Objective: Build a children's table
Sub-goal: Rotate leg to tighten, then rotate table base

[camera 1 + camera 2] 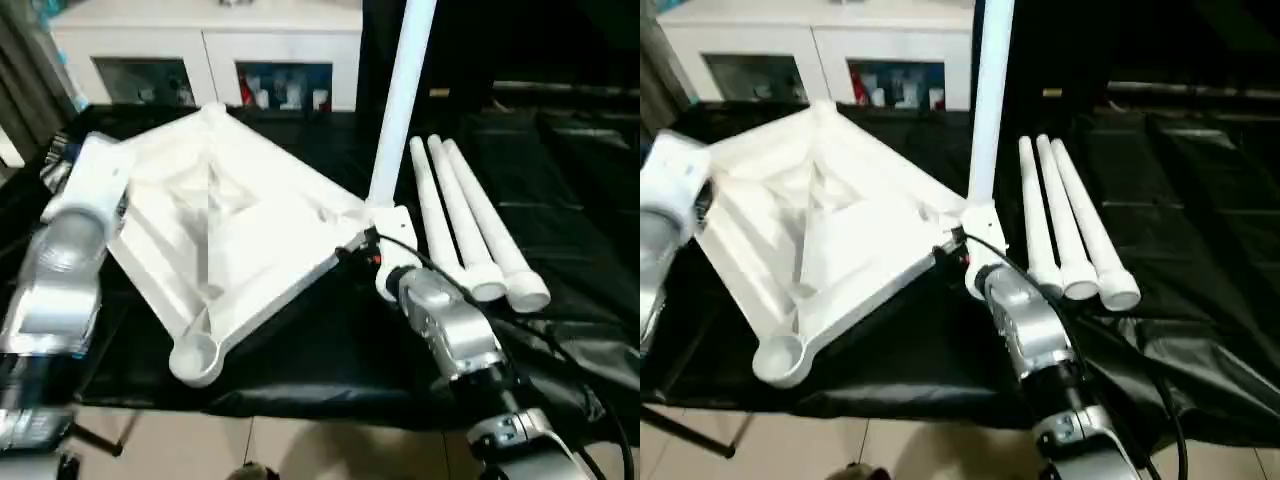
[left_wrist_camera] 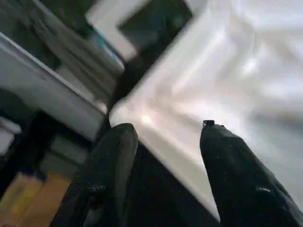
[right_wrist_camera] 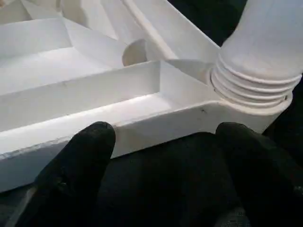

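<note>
Spare legs (image 1: 470, 230) right of tabletop (image 1: 225, 230)

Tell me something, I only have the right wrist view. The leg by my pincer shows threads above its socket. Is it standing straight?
Observer: From the head views, the screwed-in leg rises roughly upright from the right corner of the table top.
Operator: How many legs remain?
Observer: Three loose legs lie side by side on the black cloth, to the right of the top.
Operator: And my left pincer?
Observer: The left pincer is open, close to the top's left corner.
</note>
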You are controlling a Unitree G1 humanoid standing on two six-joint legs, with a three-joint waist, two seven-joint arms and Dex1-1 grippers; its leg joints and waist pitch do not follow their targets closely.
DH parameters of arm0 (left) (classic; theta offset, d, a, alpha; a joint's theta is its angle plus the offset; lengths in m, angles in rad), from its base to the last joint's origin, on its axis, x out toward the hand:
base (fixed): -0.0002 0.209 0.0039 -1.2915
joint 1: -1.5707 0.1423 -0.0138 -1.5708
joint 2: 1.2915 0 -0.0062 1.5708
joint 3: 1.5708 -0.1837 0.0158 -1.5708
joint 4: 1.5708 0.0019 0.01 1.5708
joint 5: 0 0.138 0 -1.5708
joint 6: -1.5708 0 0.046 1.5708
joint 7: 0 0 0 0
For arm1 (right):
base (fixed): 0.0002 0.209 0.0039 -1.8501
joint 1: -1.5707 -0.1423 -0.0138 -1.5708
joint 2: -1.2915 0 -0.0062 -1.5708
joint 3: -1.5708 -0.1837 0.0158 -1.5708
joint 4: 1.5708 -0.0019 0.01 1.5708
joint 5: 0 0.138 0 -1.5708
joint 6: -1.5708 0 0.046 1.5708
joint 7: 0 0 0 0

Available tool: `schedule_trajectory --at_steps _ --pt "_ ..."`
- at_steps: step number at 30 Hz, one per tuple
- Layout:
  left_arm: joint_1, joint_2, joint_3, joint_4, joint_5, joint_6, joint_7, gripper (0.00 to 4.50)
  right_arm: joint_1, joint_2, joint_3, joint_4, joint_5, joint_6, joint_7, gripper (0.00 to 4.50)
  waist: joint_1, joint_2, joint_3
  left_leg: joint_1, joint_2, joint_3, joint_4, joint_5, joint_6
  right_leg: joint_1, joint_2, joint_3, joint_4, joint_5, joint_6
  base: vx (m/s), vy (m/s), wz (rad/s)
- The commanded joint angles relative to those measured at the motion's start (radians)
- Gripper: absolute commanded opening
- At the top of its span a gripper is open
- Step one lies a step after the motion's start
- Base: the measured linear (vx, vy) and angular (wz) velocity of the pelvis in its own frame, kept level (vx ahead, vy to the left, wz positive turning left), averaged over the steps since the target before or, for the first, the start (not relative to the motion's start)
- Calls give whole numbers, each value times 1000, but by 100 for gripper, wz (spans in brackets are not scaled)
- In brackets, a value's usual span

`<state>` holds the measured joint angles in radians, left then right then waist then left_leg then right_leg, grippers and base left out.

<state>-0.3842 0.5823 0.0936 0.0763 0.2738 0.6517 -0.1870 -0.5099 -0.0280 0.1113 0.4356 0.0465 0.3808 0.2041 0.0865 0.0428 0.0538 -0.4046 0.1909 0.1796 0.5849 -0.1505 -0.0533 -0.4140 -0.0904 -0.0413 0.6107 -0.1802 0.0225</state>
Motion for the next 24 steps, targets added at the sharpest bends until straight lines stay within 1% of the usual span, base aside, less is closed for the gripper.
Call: schedule_trajectory --at_steps 1,2,3,4,5,6,7,8,9,10,11,12,13,14,16,17,18,19,20,21,22,23,24 --pt "12 27 -4 -54 22 62 -28 253 -6 3 -16 8 5 -13 -2 388 -4 11 -60 31 25 -18 -84 -366 -63 24 -34 29 -71 -232 -153 0 0 0" --pt "47 66 -11 -79 53 97 -47 253 -2 2 -18 9 5 -13 0 388 -4 9 -61 32 24 -17 -83 -365 -62 24 -32 28 -72 -231 -153 0 0 0" --pt "61 77 -7 -84 62 106 -48 253 0 2 -19 9 5 -12 -1 388 -3 11 -61 32 24 -18 -83 -363 -60 24 -33 28 -71 -227 -153 0 0 0" --pt "71 86 -4 -87 68 113 -49 253 1 2 -19 8 5 -11 -1 388 -4 7 -61 32 24 -17 -83 -362 -59 24 -31 28 -72 -226 -153 0 0 0" --pt "97 103 8 -91 77 122 -47 253 3 2 -19 6 5 -8 -1 388 -3 6 -60 32 23 -17 -83 -361 -57 23 -31 29 -71 -229 -153 0 0 0" --pt "127 120 14 -98 72 143 -57 253 5 4 -15 6 3 -8 2 388 -4 1 -59 32 24 -17 -84 -366 -57 24 -32 29 -72 -236 -152 0 0 0" --pt "137 125 13 -103 69 153 -64 253 5 4 -14 7 3 -9 3 388 -4 4 -59 32 23 -17 -85 -367 -56 22 -32 29 -73 -247 -150 0 0 0" --pt "141 127 13 -105 68 157 -67 253 5 4 -13 7 3 -9 4 388 -3 5 -60 34 23 -17 -84 -368 -57 21 -32 30 -73 -246 -151 0 0 0" --pt "155 122 16 -113 50 171 -82 253 5 4 -9 9 2 -10 8 388 -3 -1 -59 34 24 -16 -84 -369 -57 20 -32 30 -74 -248 -152 0 0 0" --pt "179 105 7 -142 3 218 -130 253 3 5 -6 21 -1 -15 13 388 -1 -1 -59 35 24 -16 -85 -377 -59 19 -33 31 -74 -259 -154 0 0 0" --pt "191 85 -5 -166 -35 252 -172 253 0 5 -5 30 -2 -17 16 388 -1 -1 -57 37 25 -16 -88 -396 -64 16 -33 31 -76 -279 -156 0 0 0" --pt "191 85 -5 -166 -35 252 -172 253 0 5 -5 30 -2 -17 16 388 -1 -1 -58 38 25 -17 -87 -403 -68 16 -34 31 -75 -285 -156 0 0 0" --pt "197 76 -18 -179 -54 267 -198 253 -2 5 -5 35 -4 -19 17 388 0 0 -58 39 25 -16 -87 -416 -71 13 -34 32 -78 -292 -154 0 0 0" --pt "203 75 -46 -190 -67 268 -230 253 -4 5 -4 42 -4 -19 20 388 0 -2 -59 38 24 -17 -87 -418 -72 15 -34 32 -77 -290 -153 0 0 0" --pt "208 76 -65 -197 -73 267 -250 253 -6 5 -4 46 -4 -20 21 388 0 -2 -59 35 24 -19 -88 -418 -74 17 -34 32 -76 -273 -152 0 0 0" --pt "207 78 -95 -203 -89 263 -287 253 -11 5 -1 58 -5 -19 29 388 -1 -4 -61 37 24 -20 -88 -420 -76 19 -33 31 -75 -260 -152 0 0 0" --pt "205 81 -111 -210 -102 260 -314 253 -14 3 3 66 -6 -17 36 388 -2 -6 -61 36 24 -19 -88 -416 -76 19 -33 31 -75 -256 -152 0 0 0" --pt "205 82 -115 -213 -107 260 -323 253 -15 3 4 67 -7 -16 38 388 -1 -6 -62 36 24 -19 -88 -411 -76 21 -33 31 -74 -248 -155 0 0 0" --pt "204 95 -133 -231 -134 265 -371 253 -18 1 8 72 -10 -17 44 388 -2 -6 -62 36 24 -17 -87 -407 -75 20 -32 32 -73 -239 -155 0 0 0" --pt "204 98 -135 -234 -137 266 -378 253 -19 1 9 72 -10 -17 45 388 -2 -8 -63 34 22 -17 -86 -390 -70 24 -33 31 -72 -228 -159 0 0 0" --pt "209 115 -149 -252 -154 273 -412 253 -20 0 10 71 -10 -16 49 388 1 -8 -64 36 24 -17 -85 -377 -68 23 -34 32 -71 -218 -161 0 0 0" --pt "213 134 -161 -275 -173 289 -449 253 -22 1 11 69 -8 -14 55 388 1 -6 -64 36 23 -16 -85 -372 -67 22 -32 31 -69 -213 -164 0 0 0" --pt "217 150 -171 -293 -187 303 -475 253 -21 1 13 66 -7 -11 61 388 0 -7 -63 35 24 -16 -86 -371 -68 23 -32 31 -68 -211 -165 0 0 0"
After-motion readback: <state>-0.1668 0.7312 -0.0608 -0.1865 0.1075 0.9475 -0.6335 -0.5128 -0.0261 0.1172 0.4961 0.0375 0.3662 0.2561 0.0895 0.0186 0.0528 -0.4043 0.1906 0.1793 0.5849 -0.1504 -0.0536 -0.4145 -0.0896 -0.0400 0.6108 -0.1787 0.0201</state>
